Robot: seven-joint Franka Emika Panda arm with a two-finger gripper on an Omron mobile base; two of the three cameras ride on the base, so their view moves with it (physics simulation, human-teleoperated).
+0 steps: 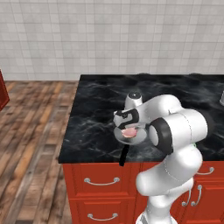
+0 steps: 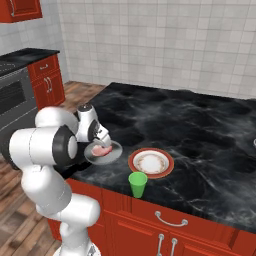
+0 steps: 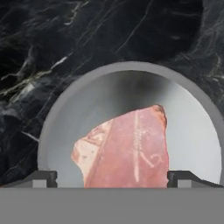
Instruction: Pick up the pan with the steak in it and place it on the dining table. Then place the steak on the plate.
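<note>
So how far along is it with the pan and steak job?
Done: the pan sits on the dining table. In hand: the open gripper hangs over the steak, which lies in the pan, not gripped. Left: grasping the steak and moving it onto the plate.

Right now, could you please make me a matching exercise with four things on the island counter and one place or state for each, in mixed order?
Things:
1. steak
2. pan
3. plate
4. green cup

Places or states:
A. upright near the counter's front edge, before the plate
B. lying inside the pan, between the open fingertips
C. on the marble top, black handle over the front edge
D. bare white centre, right of the pan in the right base view

Pairs: 1-B, 2-C, 3-D, 4-A
</note>
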